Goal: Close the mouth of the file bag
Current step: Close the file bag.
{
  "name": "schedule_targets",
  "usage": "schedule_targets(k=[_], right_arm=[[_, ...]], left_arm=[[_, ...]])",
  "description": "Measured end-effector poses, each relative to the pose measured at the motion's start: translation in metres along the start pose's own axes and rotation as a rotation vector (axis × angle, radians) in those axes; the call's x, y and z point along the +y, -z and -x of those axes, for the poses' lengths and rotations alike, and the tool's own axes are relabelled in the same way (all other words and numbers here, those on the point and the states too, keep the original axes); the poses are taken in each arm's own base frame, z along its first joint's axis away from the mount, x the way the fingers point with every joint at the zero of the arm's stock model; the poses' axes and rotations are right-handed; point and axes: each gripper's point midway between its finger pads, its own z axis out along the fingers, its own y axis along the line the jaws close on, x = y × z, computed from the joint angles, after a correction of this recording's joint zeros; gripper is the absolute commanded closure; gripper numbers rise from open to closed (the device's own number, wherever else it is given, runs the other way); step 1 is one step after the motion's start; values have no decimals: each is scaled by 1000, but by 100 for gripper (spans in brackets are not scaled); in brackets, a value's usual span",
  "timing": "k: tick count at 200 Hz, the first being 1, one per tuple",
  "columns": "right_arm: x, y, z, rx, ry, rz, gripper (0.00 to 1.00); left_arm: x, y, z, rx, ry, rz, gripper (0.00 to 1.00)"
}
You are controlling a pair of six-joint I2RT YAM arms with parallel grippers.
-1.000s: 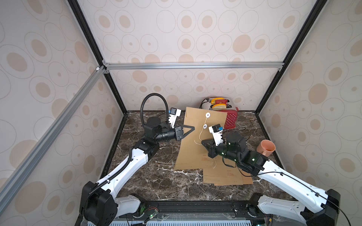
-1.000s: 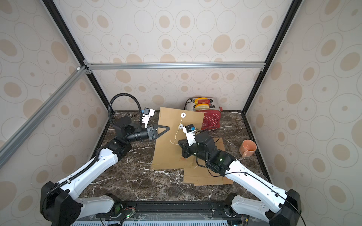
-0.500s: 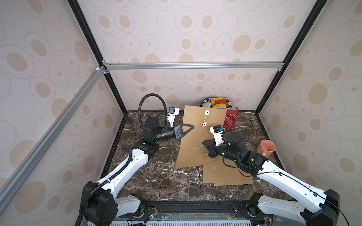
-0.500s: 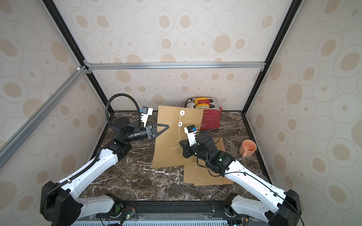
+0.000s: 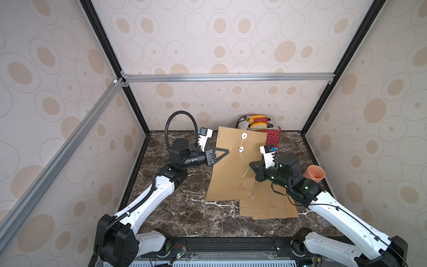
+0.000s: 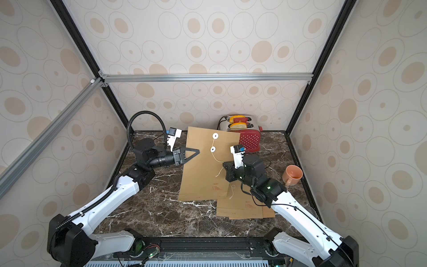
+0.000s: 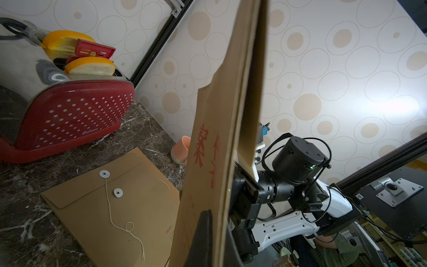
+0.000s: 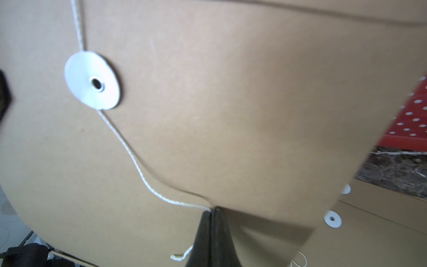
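Holding a kraft file bag (image 5: 231,171) upright over the marble bench (image 5: 180,208), two robot arms work its string tie.

In both top views: L hand (image 5: 225,152) is pressed together on the bag's edge, lifting it clear of the bench. R hand (image 5: 250,164) pinches the white string (image 5: 243,159), which runs down from the upper disc (image 5: 244,135) past the lower disc (image 5: 241,149). More file bags (image 5: 268,203) lie flat below, w/ a red toaster (image 5: 272,138) at the back and an orange cup (image 5: 315,173) by the R arm.

L wrist view: the held bag (image 7: 215,138) shows edge-on, red print on its face, clamped in the L hand (image 7: 216,240). A flat bag (image 7: 129,191) lies untied, string loose.

R wrist view: R hand (image 8: 211,211) fingers are closed tight on the string (image 8: 129,150) just below the lower disc (image 8: 92,79). Can't tell if any turn is wound yet.

Step in hand, prob.: tying off the mouth. Next move likely calls for circling the string round the lower disc, line kept taut, while L holds the bag steady.

Count: 1 bag held, at least 2 flat (stack overlaps, exact no. unclear); 2 discs on the held bag; 1 toaster w/ 2 bread slices (image 5: 256,122); 1 cup; 2 arms.
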Motion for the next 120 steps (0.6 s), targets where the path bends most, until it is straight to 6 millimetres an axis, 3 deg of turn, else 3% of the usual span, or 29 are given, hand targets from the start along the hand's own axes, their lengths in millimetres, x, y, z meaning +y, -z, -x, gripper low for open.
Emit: schedule_targets(k=[39, 83, 120], right_arm=[[-21, 7, 3, 26, -10, -45, 100], [-34, 23, 40, -3, 12, -87, 100], [-32, 24, 58, 7, 27, -75, 100]], left_arm=[[3, -1, -7, 25, -3, 11, 100], [6, -3, -17, 60, -11, 30, 100], [6, -3, -18, 71, -24, 42, 100]])
